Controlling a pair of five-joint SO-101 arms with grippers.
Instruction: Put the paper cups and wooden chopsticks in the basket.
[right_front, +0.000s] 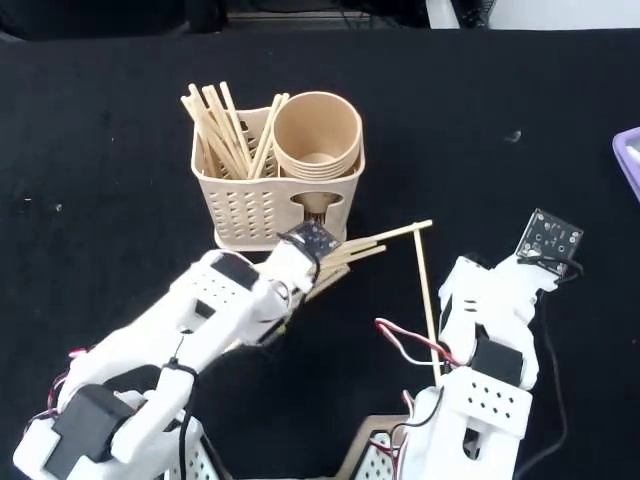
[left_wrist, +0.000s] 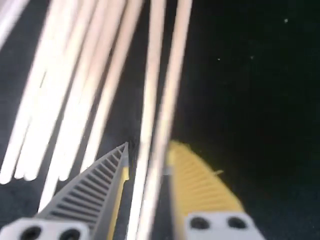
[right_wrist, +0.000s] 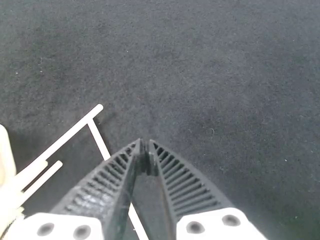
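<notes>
A beige basket (right_front: 250, 215) stands at the middle back. One compartment holds wooden chopsticks (right_front: 225, 125), the other stacked paper cups (right_front: 317, 130). Several loose chopsticks (right_front: 385, 240) lie fanned on the black table just in front of the basket. My left gripper (left_wrist: 148, 146) is low over them, closing on two chopsticks (left_wrist: 155, 100) that run between its fingers, while the others (left_wrist: 75, 100) lie beside it. A single chopstick (right_front: 425, 300) lies apart, pointing toward the front. My right gripper (right_wrist: 142, 150) is shut with nothing in it, just beside that chopstick (right_wrist: 100, 140).
The left arm (right_front: 200, 320) stretches from the front left toward the basket. The right arm (right_front: 490, 330) sits folded at the front right. A purple object (right_front: 630, 160) shows at the right edge. Bare black cloth (right_front: 520, 120) lies at the back right.
</notes>
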